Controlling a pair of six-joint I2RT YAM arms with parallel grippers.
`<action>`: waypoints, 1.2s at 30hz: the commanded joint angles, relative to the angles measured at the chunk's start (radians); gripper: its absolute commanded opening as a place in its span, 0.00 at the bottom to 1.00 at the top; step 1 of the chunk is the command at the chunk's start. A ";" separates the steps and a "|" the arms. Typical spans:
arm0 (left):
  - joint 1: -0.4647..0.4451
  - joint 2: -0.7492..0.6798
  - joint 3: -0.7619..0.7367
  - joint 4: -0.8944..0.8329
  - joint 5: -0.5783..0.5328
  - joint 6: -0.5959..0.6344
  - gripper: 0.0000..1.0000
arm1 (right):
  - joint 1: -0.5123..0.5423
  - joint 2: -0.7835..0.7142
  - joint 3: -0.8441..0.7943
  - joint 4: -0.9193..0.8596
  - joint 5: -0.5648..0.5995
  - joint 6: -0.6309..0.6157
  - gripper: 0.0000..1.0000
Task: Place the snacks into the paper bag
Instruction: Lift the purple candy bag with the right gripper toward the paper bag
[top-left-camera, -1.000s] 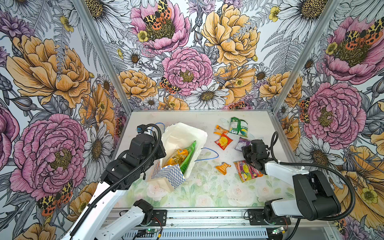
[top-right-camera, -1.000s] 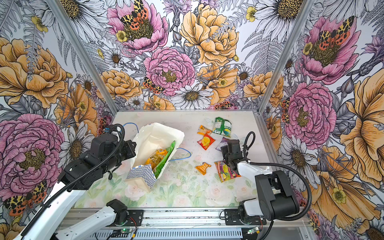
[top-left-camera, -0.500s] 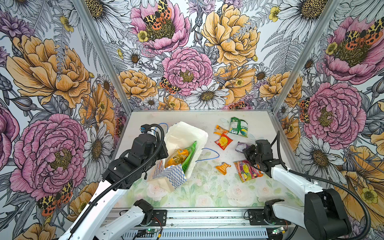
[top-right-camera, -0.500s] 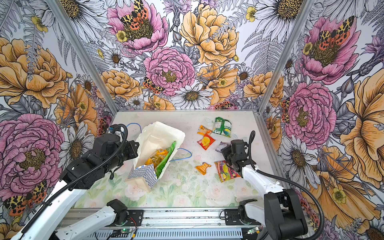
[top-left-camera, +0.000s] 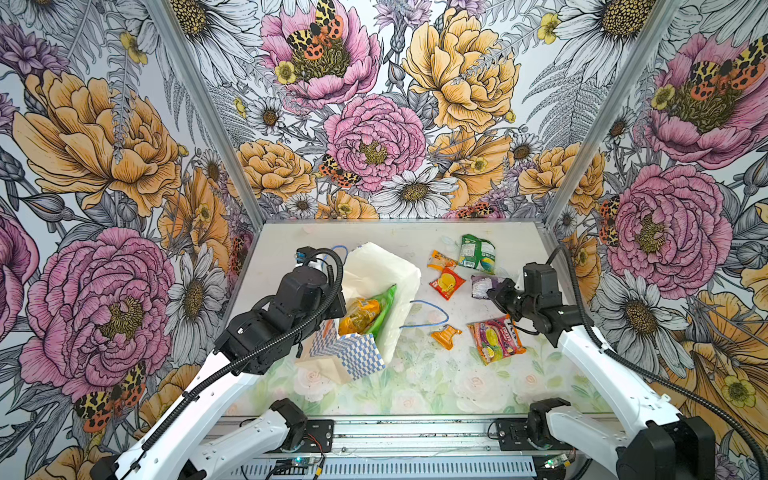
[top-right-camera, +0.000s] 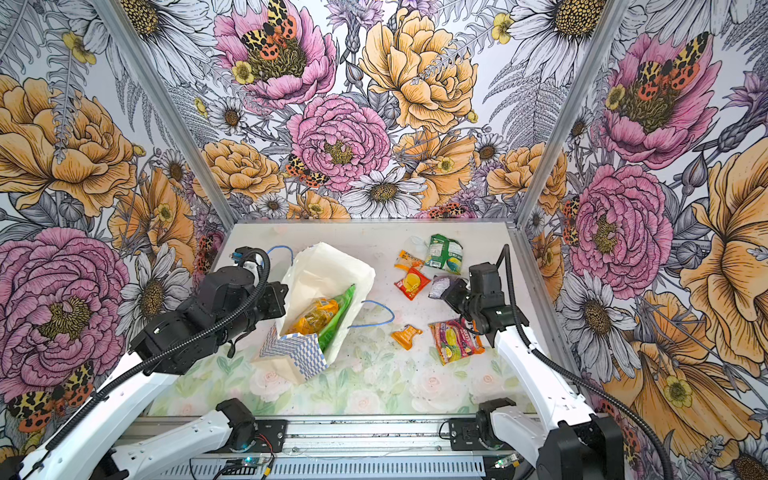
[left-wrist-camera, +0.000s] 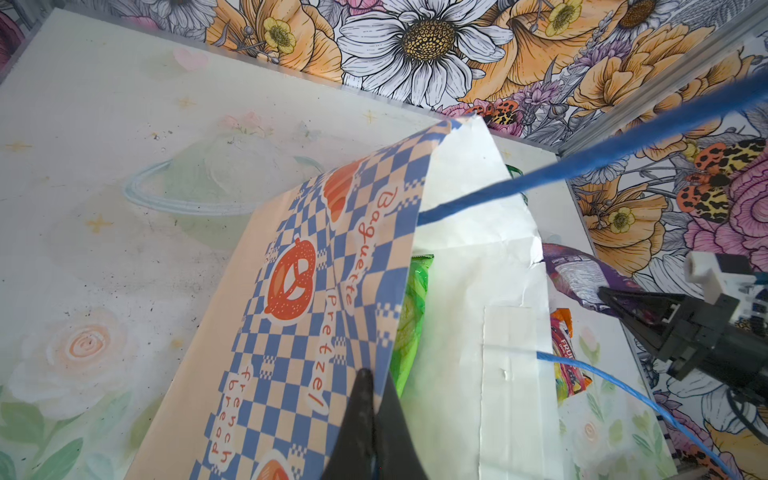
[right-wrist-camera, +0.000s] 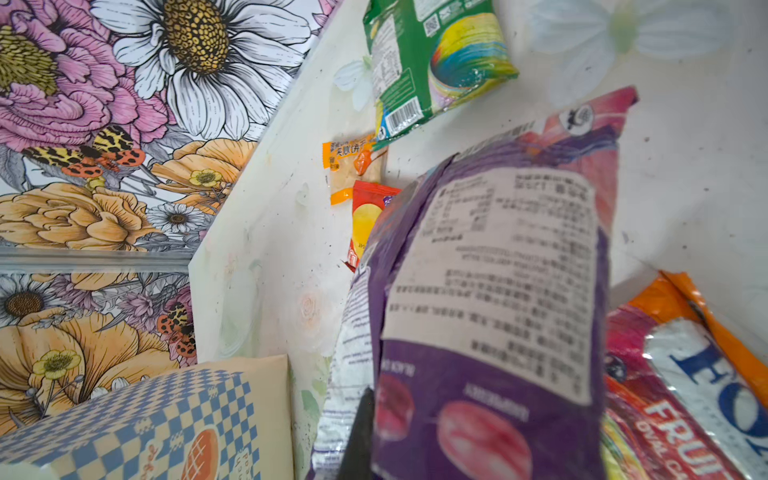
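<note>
Bag of white paper (top-left-camera: 382, 270), blue-and-white checkered outside, sits left of centre on table (top-left-camera: 415, 386), mouth gaping. Big orange-yellow crinkly packet (top-left-camera: 359, 316) and bright green packet (top-left-camera: 384, 303) are inside. Left gripper (left-wrist-camera: 368, 374) pinched tight on bag's checkered rim. Right gripper (top-left-camera: 494, 293) clamped on purple plastic packet (top-left-camera: 481, 286) near table's right edge. Red-pink fruit packet (top-left-camera: 496, 338) and small orange sachet (top-left-camera: 445, 336) lie between bag and right edge. Dark green packet (top-left-camera: 478, 253) is near far right corner.
</note>
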 joint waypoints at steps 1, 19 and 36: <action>-0.024 -0.006 0.027 0.022 -0.046 0.011 0.00 | 0.013 -0.019 0.111 -0.078 -0.027 -0.110 0.00; -0.071 -0.026 0.010 0.022 -0.067 0.019 0.00 | 0.288 0.098 0.541 -0.244 -0.038 -0.297 0.00; -0.072 -0.012 0.012 0.021 -0.067 0.019 0.00 | 0.781 0.198 0.679 -0.281 0.089 -0.345 0.00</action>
